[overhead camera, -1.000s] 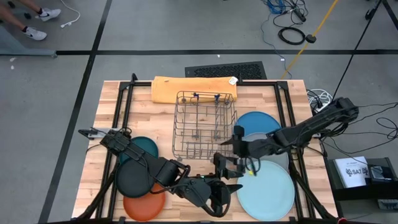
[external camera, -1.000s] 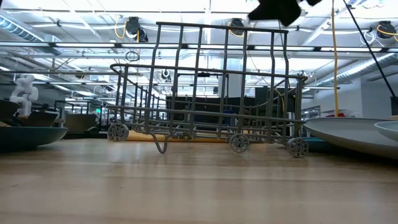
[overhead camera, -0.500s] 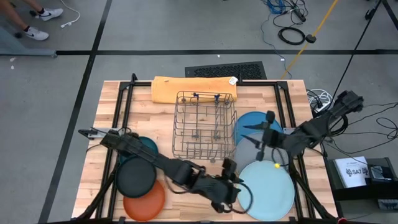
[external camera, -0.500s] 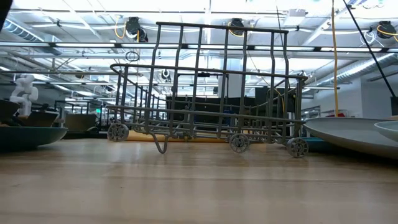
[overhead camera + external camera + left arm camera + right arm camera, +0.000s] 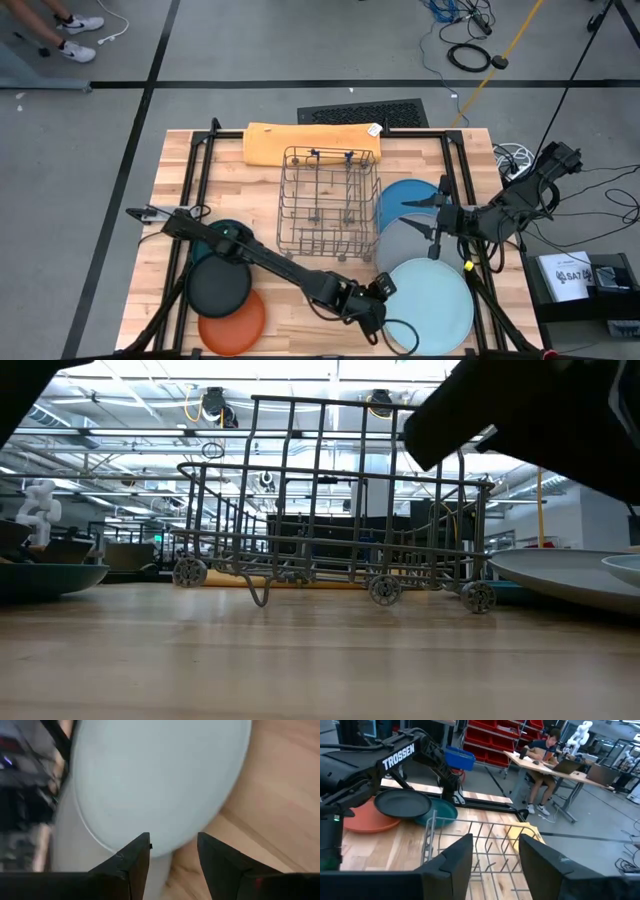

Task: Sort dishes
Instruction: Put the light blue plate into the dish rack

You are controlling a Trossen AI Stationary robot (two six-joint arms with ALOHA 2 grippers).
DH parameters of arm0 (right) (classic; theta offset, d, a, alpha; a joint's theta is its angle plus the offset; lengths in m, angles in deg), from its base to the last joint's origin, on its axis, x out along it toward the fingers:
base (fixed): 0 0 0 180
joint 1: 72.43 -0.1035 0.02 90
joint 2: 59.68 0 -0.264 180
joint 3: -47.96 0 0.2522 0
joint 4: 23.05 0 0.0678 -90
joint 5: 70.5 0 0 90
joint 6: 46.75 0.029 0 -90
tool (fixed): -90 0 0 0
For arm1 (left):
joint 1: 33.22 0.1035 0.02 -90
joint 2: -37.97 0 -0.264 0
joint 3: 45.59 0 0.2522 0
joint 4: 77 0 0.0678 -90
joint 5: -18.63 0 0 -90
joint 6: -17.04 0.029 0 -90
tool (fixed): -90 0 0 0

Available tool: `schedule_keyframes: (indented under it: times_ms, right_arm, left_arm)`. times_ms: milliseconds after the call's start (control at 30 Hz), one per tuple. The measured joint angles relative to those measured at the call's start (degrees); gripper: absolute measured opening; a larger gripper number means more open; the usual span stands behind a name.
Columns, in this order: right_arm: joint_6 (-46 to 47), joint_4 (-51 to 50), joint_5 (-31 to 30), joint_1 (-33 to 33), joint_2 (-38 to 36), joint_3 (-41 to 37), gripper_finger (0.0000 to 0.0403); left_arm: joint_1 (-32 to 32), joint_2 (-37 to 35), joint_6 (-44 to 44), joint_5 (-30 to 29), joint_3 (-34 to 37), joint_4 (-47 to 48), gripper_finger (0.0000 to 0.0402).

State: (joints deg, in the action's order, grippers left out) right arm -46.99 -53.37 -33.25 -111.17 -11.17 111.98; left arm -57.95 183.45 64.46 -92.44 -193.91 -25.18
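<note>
Even overhead light falls on the table [image 5: 240,180], casting soft shadows; ceiling strip lamps [image 5: 130,432] glare in the low view, where a dark shape, possibly an arm, looms out of focus. The light blue plate [image 5: 160,780] appears smeared.

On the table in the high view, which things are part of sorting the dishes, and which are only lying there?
Part of the job:
light blue plate
grey plate
medium blue plate
dark teal plate
black plate
orange plate
wire rack
left gripper, open at the light blue plate's edge

Just lying about:
folded orange-yellow cloth
</note>
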Motion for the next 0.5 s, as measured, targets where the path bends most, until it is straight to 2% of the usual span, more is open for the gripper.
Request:
schedule_keyframes:
  times_ms: [200, 500]
  right_arm:
    - [-0.48, 0.00, 0.06, -0.01, 0.00, 0.00, 0.0164]
    - [-0.39, 0.03, 0.12, -0.02, 0.02, 0.02, 0.0164]
  left_arm:
    - [-0.35, 1.71, 11.76, 3.44, -0.07, -4.31, 0.0166]
    - [1.10, 2.04, 14.91, 2.47, -0.07, -1.36, 0.0166]
